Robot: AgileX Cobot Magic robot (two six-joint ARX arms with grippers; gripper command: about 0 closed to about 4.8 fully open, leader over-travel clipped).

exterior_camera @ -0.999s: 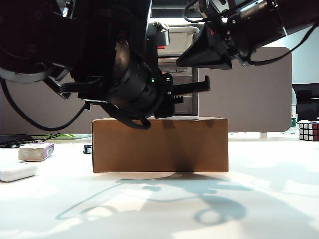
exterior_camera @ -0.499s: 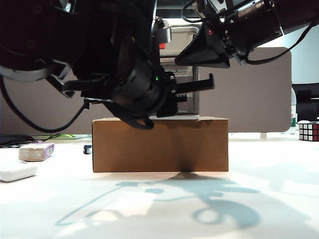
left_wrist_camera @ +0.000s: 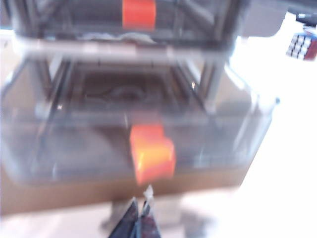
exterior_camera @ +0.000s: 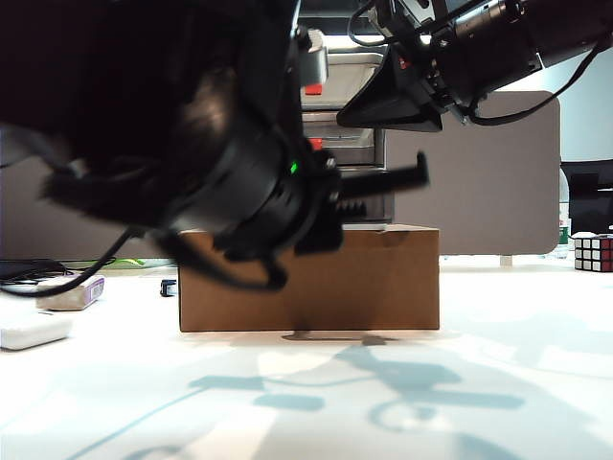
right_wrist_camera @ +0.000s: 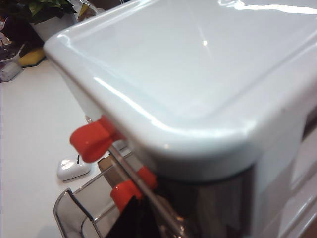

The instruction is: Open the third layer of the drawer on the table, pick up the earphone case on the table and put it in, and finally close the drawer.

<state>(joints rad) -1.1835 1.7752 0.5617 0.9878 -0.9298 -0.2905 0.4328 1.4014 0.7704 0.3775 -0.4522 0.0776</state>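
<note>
light: bright, from overhead, washing the table (exterior_camera: pixel 536 383) near white
shadows: soft grey arm shapes across the table's front edge
blur: left arm (exterior_camera: pixel 172 144) smeared and backlit black; the left wrist view is soft throughout
glare: streaks on the drawer (right_wrist_camera: pixel 198 64) glossy white top
focus: right wrist view's near edge fuzzy

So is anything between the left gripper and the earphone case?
Nothing visible does. The left gripper, shut, hovers before the pulled-out third layer; the earphone case lies far left on the table, with bare tabletop between. The right gripper is up at the top of the drawer.
</note>
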